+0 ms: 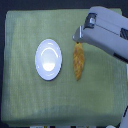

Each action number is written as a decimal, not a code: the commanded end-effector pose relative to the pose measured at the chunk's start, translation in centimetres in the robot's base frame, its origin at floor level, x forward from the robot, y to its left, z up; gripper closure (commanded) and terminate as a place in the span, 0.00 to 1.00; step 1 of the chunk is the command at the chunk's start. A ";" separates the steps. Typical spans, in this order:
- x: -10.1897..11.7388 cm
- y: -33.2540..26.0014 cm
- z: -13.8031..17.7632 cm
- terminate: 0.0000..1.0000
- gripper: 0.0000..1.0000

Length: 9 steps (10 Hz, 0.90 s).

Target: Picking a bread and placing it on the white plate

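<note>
One gripper (78,40) shows, at the end of a grey-white arm (107,35) reaching in from the exterior view's upper right; its tip sits right at the upper end of the bread (78,62), but whether the fingers are parted or closed on the loaf cannot be told — the view is too blurred. That long golden-brown loaf lies with its axis running nearly top to bottom in the frame. Just beside it, on the exterior view's left and not touching, rests the white plate (48,59) on a green cloth (20,90).
</note>
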 end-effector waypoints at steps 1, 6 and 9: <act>1.0 3.6 -5.7 0.00 0.00; 0.7 4.6 -8.8 0.00 0.00; -0.5 4.0 -10.5 0.00 0.00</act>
